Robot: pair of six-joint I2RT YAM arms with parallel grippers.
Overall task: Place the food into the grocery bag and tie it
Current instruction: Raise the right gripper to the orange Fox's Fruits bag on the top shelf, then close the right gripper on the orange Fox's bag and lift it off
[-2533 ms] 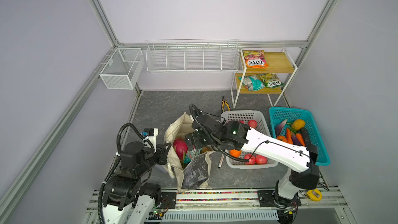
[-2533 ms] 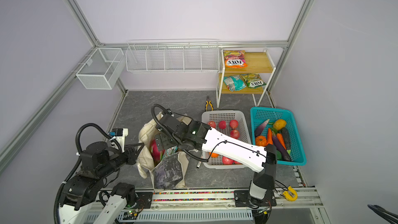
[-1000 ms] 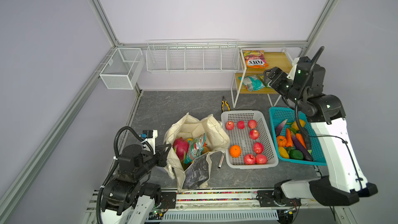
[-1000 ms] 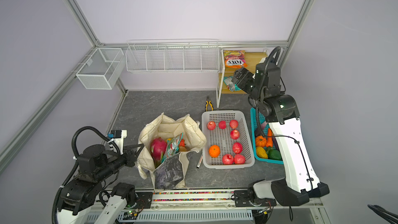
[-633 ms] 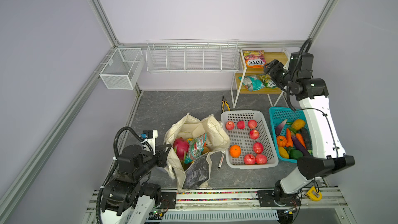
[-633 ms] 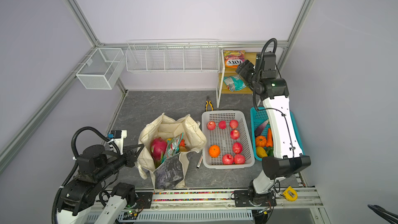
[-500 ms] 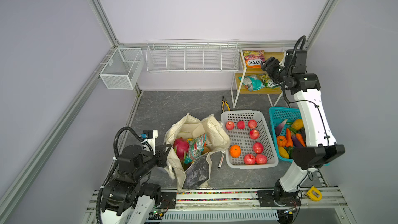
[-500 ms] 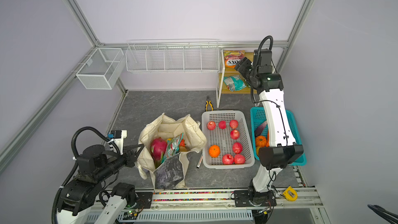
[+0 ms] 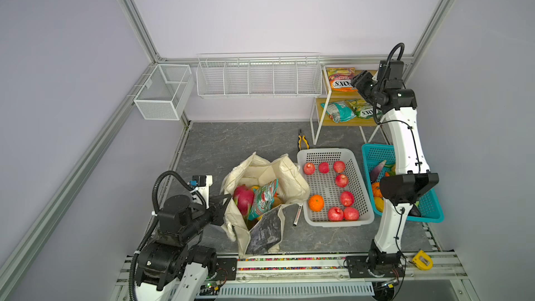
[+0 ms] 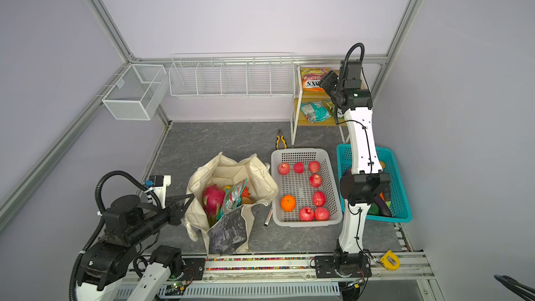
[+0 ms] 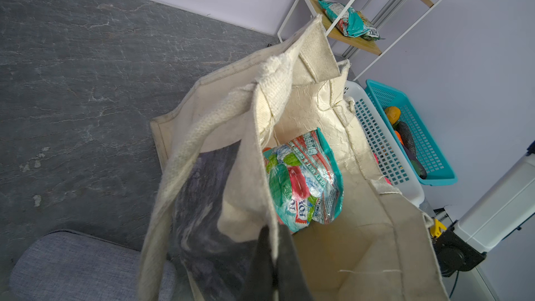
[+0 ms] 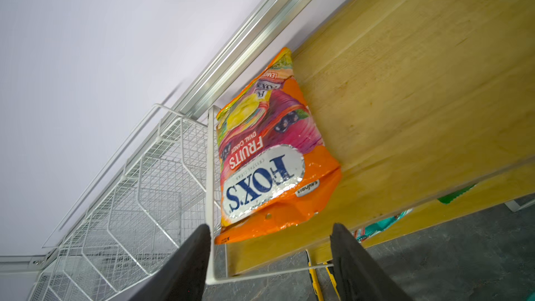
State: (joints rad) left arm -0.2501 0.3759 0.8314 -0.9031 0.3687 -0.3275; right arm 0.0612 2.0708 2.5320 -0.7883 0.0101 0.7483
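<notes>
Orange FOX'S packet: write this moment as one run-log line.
left gripper: shut on grocery bag | right gripper: open, facing orange FOX'S packet on top shelf

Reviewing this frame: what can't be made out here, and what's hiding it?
- Lower contents of the grocery bag: both top views, dragon fruit and teal packet cover them.
- Part of the teal basket: both top views, the right arm blocks it.
- Whether the open right gripper touches the orange FOX'S packet: right wrist view, unclear.

arms (image 9: 405,140): white shells, black joints | hose (image 9: 157,186): black, corrugated | right pincer (image 12: 270,225): black tapered fingers (image 12: 188,264)
</notes>
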